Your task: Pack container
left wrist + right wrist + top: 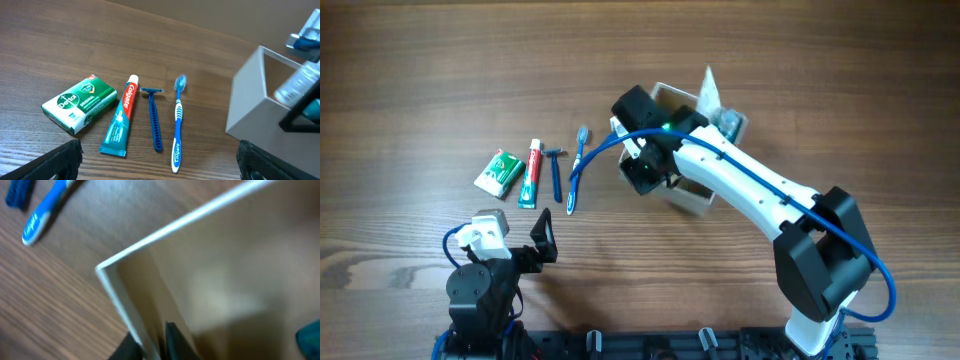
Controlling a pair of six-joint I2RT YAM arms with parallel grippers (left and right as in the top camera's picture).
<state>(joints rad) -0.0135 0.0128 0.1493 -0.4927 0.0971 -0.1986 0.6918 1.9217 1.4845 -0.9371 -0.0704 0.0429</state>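
The container (691, 198) is a white-walled cardboard box, tan inside, right of centre; it also shows in the left wrist view (250, 95) and the right wrist view (200, 217). My right gripper (646, 170) is shut on its left wall (152, 341), one finger outside and one inside. A clear wrapped item (719, 112) lies in the box. A green soap box (500, 171), toothpaste tube (530, 172), blue razor (556, 170) and blue toothbrush (576, 170) lie in a row on the table. My left gripper (525, 250) is open and empty, near them (160, 157).
The wooden table (410, 80) spans the view. From the left wrist, the soap box (80, 104), toothpaste (121, 117), razor (155, 117) and toothbrush (177, 122) lie left of the box. The toothbrush handle (42, 210) lies near the box corner.
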